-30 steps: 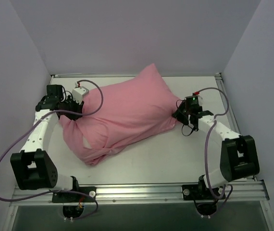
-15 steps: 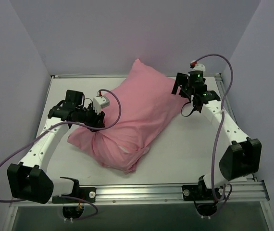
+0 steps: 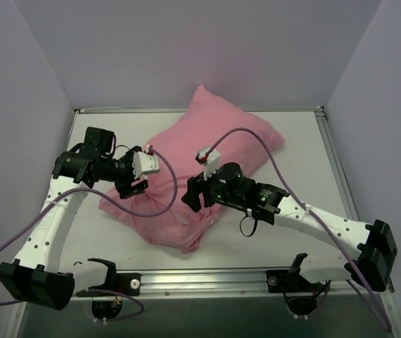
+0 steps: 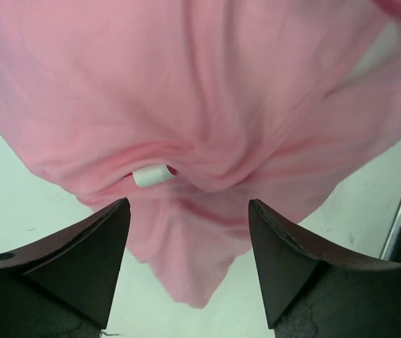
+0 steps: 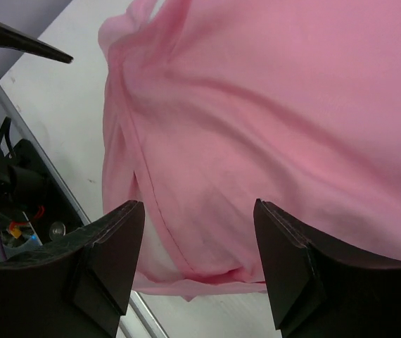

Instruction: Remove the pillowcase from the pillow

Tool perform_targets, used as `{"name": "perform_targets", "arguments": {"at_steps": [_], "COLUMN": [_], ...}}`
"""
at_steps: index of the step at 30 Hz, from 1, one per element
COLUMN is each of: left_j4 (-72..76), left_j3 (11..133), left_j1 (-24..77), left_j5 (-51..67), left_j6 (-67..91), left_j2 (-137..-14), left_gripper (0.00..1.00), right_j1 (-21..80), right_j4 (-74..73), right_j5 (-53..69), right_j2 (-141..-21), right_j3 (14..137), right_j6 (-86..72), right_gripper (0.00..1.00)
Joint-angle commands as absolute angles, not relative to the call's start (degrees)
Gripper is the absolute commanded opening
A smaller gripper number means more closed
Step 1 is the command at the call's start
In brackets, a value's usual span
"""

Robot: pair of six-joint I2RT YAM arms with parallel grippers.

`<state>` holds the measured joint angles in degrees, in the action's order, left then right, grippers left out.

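With left tool and right tool both spread wide (nothing held), pinch only loose pillowcase hem toward near edge of table.

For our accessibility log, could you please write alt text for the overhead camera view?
A plump pink pillowcase lies diagonally on a white table; the left hand and right hand hover open over its near end, holding nothing.

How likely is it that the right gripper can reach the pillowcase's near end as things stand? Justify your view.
Probably yes: the right gripper hangs open just over the pillowcase's near end, nothing between its fingers and the cloth; the left gripper is off to one side.
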<state>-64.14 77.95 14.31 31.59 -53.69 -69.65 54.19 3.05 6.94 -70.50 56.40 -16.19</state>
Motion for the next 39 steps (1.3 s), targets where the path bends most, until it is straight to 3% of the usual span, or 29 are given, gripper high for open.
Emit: {"name": "perform_targets", "arguments": {"at_steps": [1, 6, 16, 22, 26, 29, 30, 31, 32, 39], "left_j4": [-72.42, -62.07, -57.66, -56.24, -59.58, -61.26, -61.43, -61.35, -60.91, -44.86], "left_j3": [77.79, 76.64, 74.36, 76.29, 76.03, 74.27, 74.01, 73.66, 73.65, 75.58], "left_j1": [14.94, 18.27, 21.27, 22.32, 23.11, 23.73, 23.82, 23.82, 23.82, 23.91], "left_j5": [28.22, 23.74, 23.64, 28.55, 30.85, 30.33, 30.32, 30.41, 30.5, 24.72], "left_j6": [-77.67, -79.29, -77.17, -71.72, -74.43, -76.46, -76.64, -76.47, -75.25, -53.2], "left_j2": [-70.58, -71.62, -73.83, -75.5, -75.94, -75.85, -75.76, -75.76, -75.67, -76.46], "left_gripper": [0.78, 0.79, 0.77, 0.7, 0.58, 0.37, 0.17, 0.06, 0.02, 0.02], "right_j1": [54.93, 55.11, 58.54, 58.62, 59.32, 59.41, 59.76, 60.03, 60.38, 67.14], "right_j4": [8.07, 13.79, 16.43, 17.58, 19.16, 20.21, 20.48, 20.65, 20.83, 21.45], "right_j5": [6.94, 8.61, 6.59, 5.1, 4.39, 5.18, 5.27, 5.62, 6.23, 3.53], "right_j2": [-73.12, -73.21, -70.67, -70.4, -70.57, -70.93, -71.01, -70.93, -70.75, -69.08], "right_j3": [54.59, 49.05, 43.25, 43.33, 43.42, 43.16, 43.07, 42.89, 42.8, 42.27], "right_j6": [-21.26, -23.73, -25.4, -25.22, -25.4, -25.93, -26.01, -26.02, -26.02, -25.75], "right_gripper": [0.63, 0.63, 0.63, 0.63, 0.61, 0.58, 0.57, 0.56, 0.56, 0.57]}}
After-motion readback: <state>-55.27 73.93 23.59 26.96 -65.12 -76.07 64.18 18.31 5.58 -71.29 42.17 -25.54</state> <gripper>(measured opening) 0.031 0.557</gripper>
